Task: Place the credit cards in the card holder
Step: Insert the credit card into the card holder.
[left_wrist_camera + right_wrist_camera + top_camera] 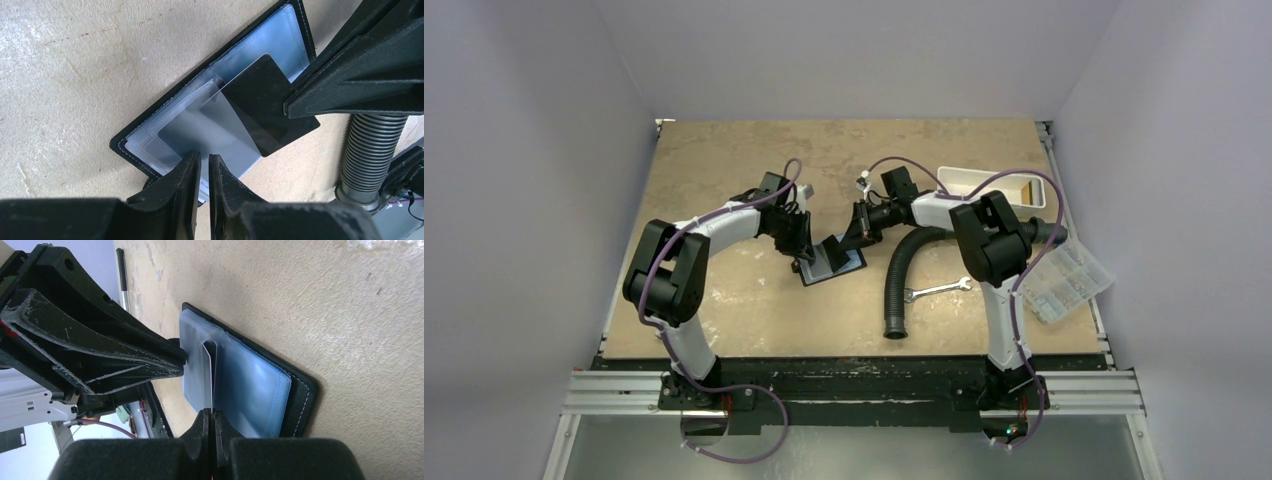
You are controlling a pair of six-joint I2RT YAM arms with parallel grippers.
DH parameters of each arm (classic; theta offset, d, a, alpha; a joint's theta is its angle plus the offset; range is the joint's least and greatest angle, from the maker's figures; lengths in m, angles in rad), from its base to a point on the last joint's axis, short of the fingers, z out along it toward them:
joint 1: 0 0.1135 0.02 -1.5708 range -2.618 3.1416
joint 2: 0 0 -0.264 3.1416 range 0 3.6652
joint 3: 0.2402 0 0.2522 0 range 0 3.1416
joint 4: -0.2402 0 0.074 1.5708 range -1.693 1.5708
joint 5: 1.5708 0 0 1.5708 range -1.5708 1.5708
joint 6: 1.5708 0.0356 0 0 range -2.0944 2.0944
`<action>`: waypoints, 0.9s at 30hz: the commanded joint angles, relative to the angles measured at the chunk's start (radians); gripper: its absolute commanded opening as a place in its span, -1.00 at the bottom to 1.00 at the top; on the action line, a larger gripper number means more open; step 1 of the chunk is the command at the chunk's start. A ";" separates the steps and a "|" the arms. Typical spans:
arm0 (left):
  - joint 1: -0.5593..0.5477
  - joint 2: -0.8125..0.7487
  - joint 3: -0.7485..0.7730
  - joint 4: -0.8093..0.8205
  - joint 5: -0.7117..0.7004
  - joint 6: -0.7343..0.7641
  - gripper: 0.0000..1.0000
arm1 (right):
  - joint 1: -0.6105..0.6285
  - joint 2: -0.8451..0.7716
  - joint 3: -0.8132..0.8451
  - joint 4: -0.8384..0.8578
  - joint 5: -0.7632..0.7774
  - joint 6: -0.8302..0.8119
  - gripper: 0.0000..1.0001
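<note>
The tan table [724, 310] carries card holder [832, 264], wrench [937, 290], hose [896, 290], tray [964, 178].

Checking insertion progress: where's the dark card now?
Left wrist view: the dark card lies angled across the open card holder, one edge pinched by the right gripper.

From the left wrist: near corner of the card holder [260, 40] hidden behind the left gripper [205, 162]; print on a white label [202, 186] there too small to read; one edge of the dark credit card [265, 107] covered by the right gripper [290, 106], along with the upper part of the ribbed hose [367, 150]. From the right wrist: card edge-on only, face not visible. From overhead: card and sleeves too small to tell apart; contents of the clear compartment box [1069, 280] unreadable; white tray [964, 182] partly behind the right arm.
</note>
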 commanded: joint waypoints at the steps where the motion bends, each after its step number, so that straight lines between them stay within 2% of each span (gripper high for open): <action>1: 0.002 0.012 0.004 -0.032 -0.064 0.038 -0.67 | 0.009 0.014 0.040 0.040 -0.015 0.008 -1.00; 11: 0.002 0.010 0.002 -0.031 -0.062 0.039 -0.68 | 0.013 0.020 0.012 0.104 -0.019 0.044 -1.00; 18: 0.002 0.000 0.001 -0.023 -0.058 0.032 -0.69 | 0.026 -0.023 -0.131 0.367 -0.008 0.217 -1.00; 22: 0.006 -0.029 -0.002 -0.008 -0.044 0.016 -0.63 | 0.034 -0.035 -0.189 0.451 0.009 0.273 -1.00; 27: 0.010 -0.095 -0.007 -0.003 -0.041 -0.019 -0.44 | 0.035 -0.055 -0.203 0.429 0.032 0.250 -0.79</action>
